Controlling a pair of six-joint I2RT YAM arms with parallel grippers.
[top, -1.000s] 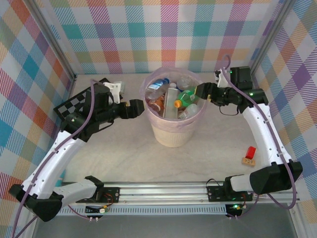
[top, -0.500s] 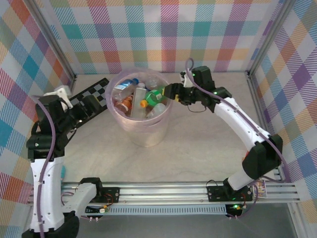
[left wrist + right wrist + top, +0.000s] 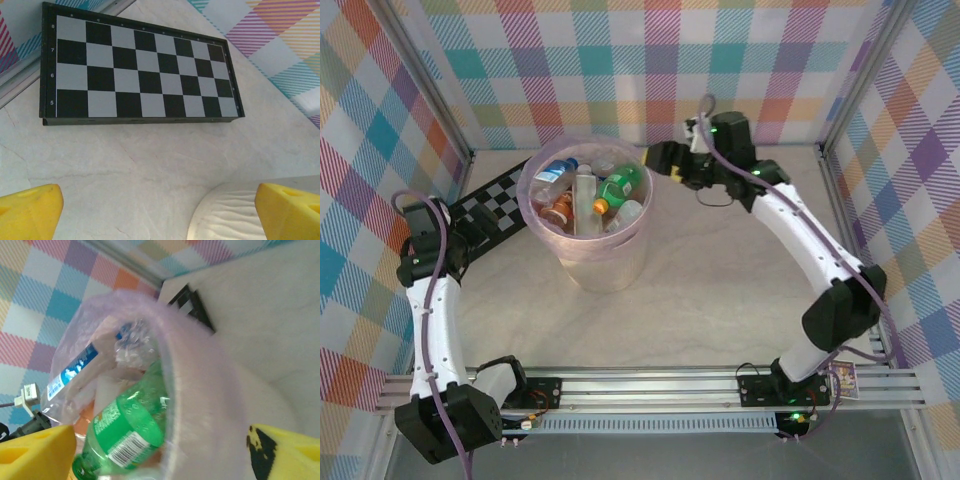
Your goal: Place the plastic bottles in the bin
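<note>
The left gripper (image 3: pixel 157 205) and the right gripper (image 3: pixel 160 440) are both wide open and hold nothing, and the plastic bottles (image 3: pixel 583 195) lie in the bin (image 3: pixel 610 268) between them.

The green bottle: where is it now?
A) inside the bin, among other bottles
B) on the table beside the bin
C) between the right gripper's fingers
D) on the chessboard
A: the green bottle lies inside the bin among other bottles, apart from the open right gripper.

We look down from high behind the table (image 3: pixel 720 300). Our left wrist camera faces the chessboard (image 3: pixel 140 70) closely; our right, the bin (image 3: pixel 210 390) rim, both shared overhead.
</note>
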